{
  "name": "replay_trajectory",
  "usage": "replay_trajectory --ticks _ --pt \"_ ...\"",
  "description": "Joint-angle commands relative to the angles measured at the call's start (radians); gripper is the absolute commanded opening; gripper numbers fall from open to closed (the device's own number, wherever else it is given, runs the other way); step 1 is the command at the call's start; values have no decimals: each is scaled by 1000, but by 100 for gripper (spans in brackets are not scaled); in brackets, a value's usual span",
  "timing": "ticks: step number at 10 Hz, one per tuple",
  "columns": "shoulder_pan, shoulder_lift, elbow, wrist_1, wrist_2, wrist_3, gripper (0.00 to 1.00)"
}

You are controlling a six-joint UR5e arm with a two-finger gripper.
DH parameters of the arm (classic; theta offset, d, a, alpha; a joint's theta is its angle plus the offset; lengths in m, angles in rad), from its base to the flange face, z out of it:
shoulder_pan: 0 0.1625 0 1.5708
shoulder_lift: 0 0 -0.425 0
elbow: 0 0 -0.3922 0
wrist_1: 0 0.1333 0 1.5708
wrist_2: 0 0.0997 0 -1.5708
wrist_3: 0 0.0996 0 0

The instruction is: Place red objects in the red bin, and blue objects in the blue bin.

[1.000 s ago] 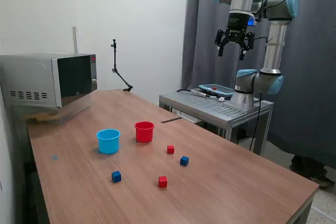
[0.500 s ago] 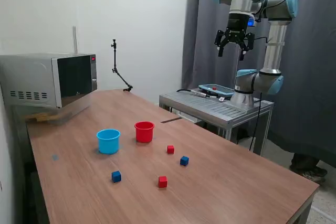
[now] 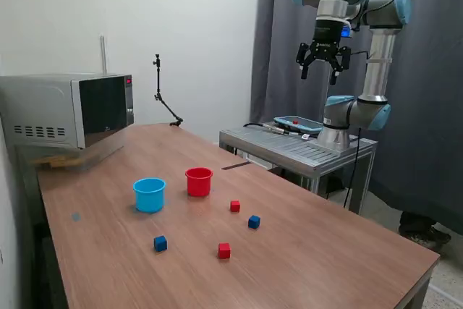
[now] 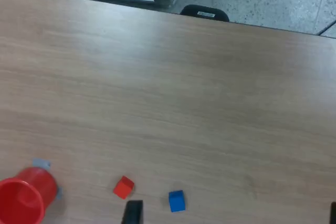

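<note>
Gripper (image 3: 322, 67) hangs way up high, jaws spread, holding nothing. Nearest red cube (image 3: 234, 206) sits down around its 7 o'clock on the table (image 3: 325, 251), probably the first grab.

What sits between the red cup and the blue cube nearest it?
In the exterior view, one red cube lies between the red cup and that blue cube; the wrist view agrees.

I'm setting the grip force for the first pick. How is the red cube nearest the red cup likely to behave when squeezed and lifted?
The red cube looks solid with flat faces, so it should probably stay stiff and sit square between the fingers. It is far smaller than the red cup, so it is likely light. Resting flat on the wooden table, it should slide rather than roll if nudged.
</note>
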Motion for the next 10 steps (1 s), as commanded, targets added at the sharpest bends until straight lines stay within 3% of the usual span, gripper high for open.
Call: replay_trajectory --ticks 1,10 --pt "0 0 1 -1 0 2 100" --pt "13 10 0 -25 -5 8 100"
